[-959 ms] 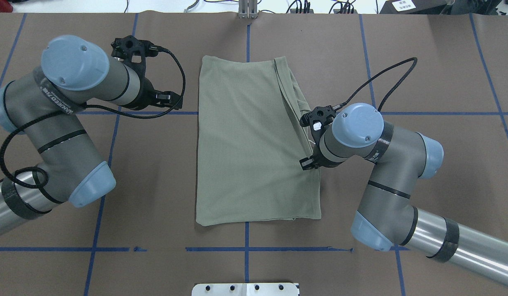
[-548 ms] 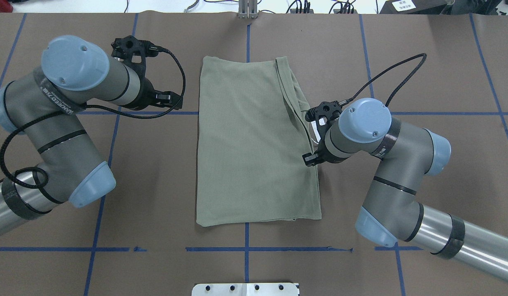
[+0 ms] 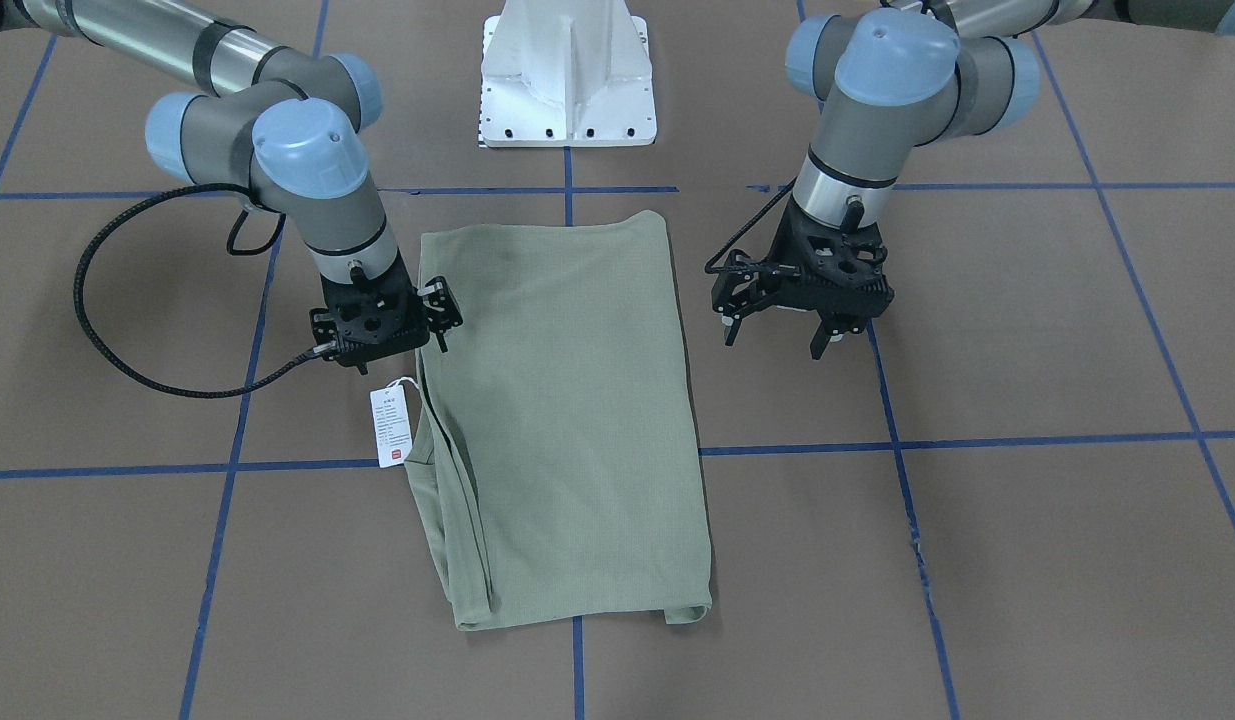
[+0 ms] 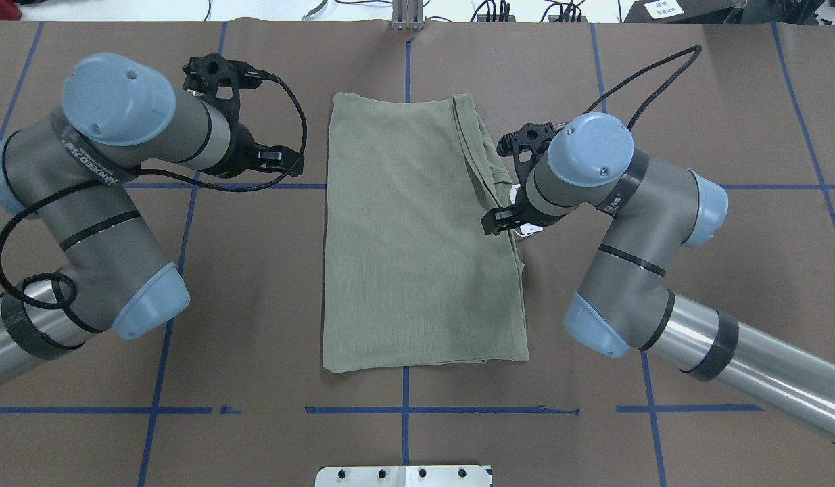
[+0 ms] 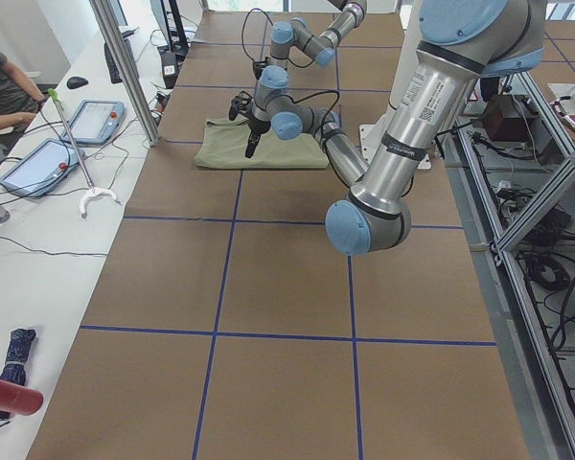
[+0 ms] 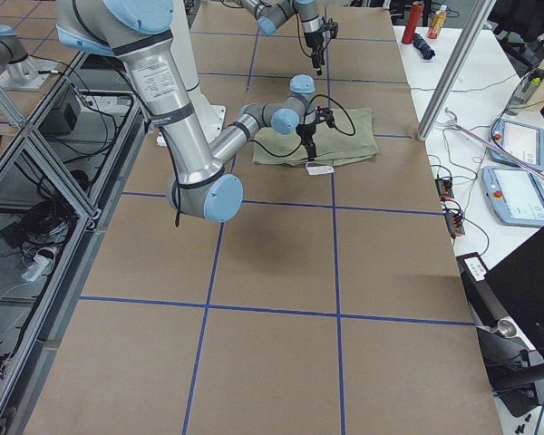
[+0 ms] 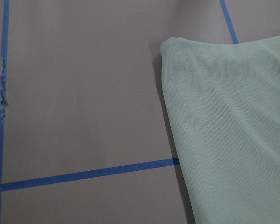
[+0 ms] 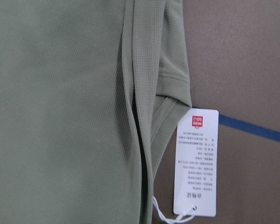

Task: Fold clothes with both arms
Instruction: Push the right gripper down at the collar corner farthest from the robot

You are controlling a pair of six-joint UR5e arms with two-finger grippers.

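Fingers (image 3: pixel 820 345) of the left gripper (image 3: pixel 774 338) are hanging spread wide and gripping nothing, right of centre in the front-facing view, over bare table (image 3: pixel 977 560) and apart from the cloth. Those of the right gripper (image 3: pixel 385 325), left of centre, are also looking spread and empty, though only one is showing clearly, pointing down at the garment's edge. Nearest that camera, the sage-green shirt (image 3: pixel 567 400) is lying flat mid-frame, folded into a long rectangle running from the lower centre up toward the robot, with narrower folded layers showing along its left side. Its white hang tag (image 3: pixel 391 427) is lying on the brown covering just beside that left edge, directly below the right gripper. Blue tape lines (image 3: pixel 977 440) are crossing the table around the shirt. Farther back, the right arm (image 3: pixel 307 160) is reaching in from the upper left and the left arm (image 3: pixel 877 70) from the upper right, and the white pedestal (image 3: pixel 567 80) is standing at top centre.
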